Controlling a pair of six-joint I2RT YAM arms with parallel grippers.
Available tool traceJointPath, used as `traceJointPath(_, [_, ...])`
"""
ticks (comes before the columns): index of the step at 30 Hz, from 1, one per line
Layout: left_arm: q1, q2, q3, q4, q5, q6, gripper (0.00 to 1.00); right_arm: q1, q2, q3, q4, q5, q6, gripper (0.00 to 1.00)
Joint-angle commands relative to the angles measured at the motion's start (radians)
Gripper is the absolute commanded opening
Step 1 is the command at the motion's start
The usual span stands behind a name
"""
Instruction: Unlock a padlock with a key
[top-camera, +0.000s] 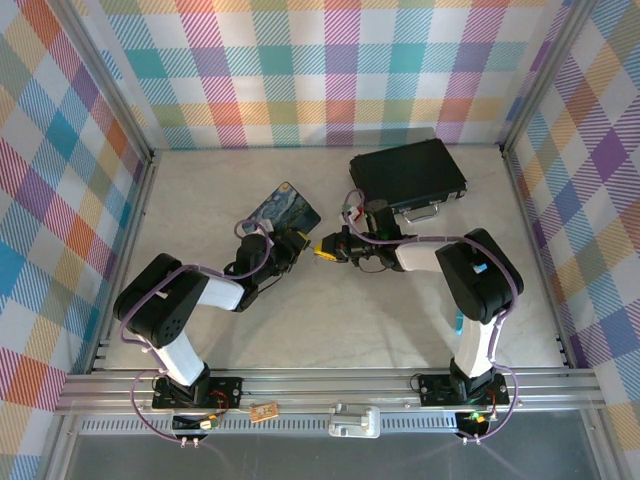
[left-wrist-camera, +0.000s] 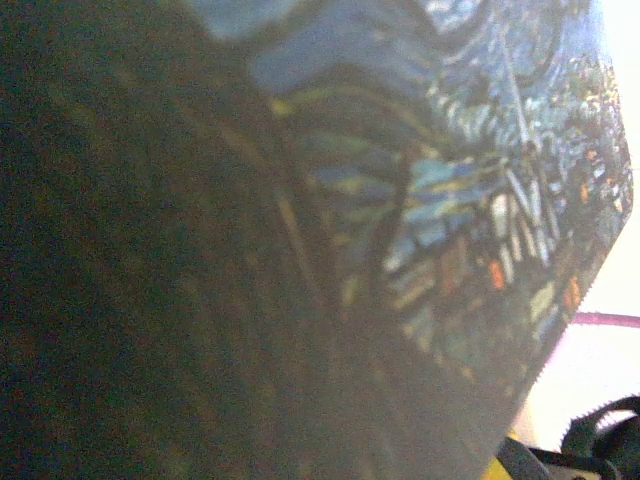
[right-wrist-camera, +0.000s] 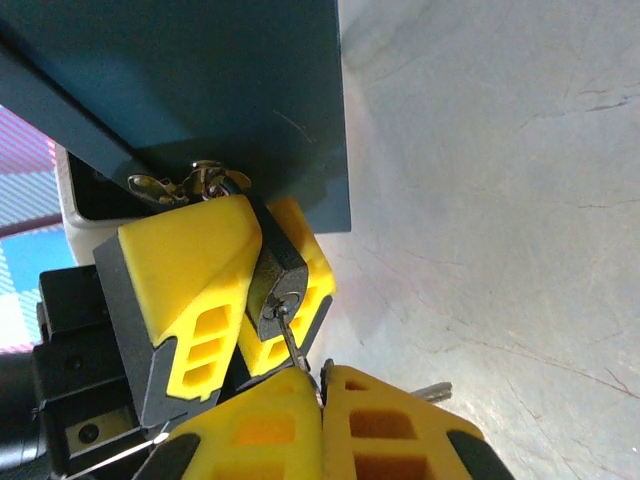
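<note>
Yellow-fingered left hand (right-wrist-camera: 250, 262) is clamped on the padlock (right-wrist-camera: 272, 275) just beside the blue tin (right-wrist-camera: 200, 80), above the table (right-wrist-camera: 500, 200). The right hand (right-wrist-camera: 322, 400) pinches the key (right-wrist-camera: 291, 340), its tip at the keyhole. Risk: an off-axis twist could bend the slim key or spin the padlock in its grip. The padlock's long axis runs steeply in the right wrist view, keyhole facing down toward the right hand, shackle end up by the tin.

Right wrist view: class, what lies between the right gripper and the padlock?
The key: its slim shaft runs from the right gripper up to the keyhole of the padlock, seen in the right wrist view.
</note>
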Motion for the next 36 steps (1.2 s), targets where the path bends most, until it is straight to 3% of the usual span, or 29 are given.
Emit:
traceJointPath(1, [-0.052, -0.066, -0.005, -0.02, 0.021, -0.012, 0.0, 0.015, -0.04, -0.021, 0.079, 0.216, 0.023, 0.0])
traceJointPath(7, [-0.062, -0.103, 0.013, -0.112, -0.006, -0.016, 0.0, 0.037, -0.065, -0.034, 0.053, 0.308, -0.025, 0.0])
traceJointPath(11, [-0.062, -0.104, 0.022, -0.113, 0.015, 0.002, 0.0, 0.043, -0.047, -0.014, 0.062, 0.3, -0.06, 0.0])
traceJointPath(18, [-0.062, -0.081, 0.017, -0.096, 0.03, 0.001, 0.0, 0.054, -0.073, -0.022, 0.047, 0.335, 0.011, 0.0])
traceJointPath(26, [-0.062, -0.077, 0.008, -0.093, -0.017, -0.023, 0.0, 0.094, -0.076, -0.096, 0.252, 0.329, 0.251, 0.0])
traceJointPath(36, [-0.068, -0.093, 0.048, -0.204, -0.049, -0.084, 0.0, 0.136, -0.057, -0.083, 0.227, 0.418, -0.04, 0.0])
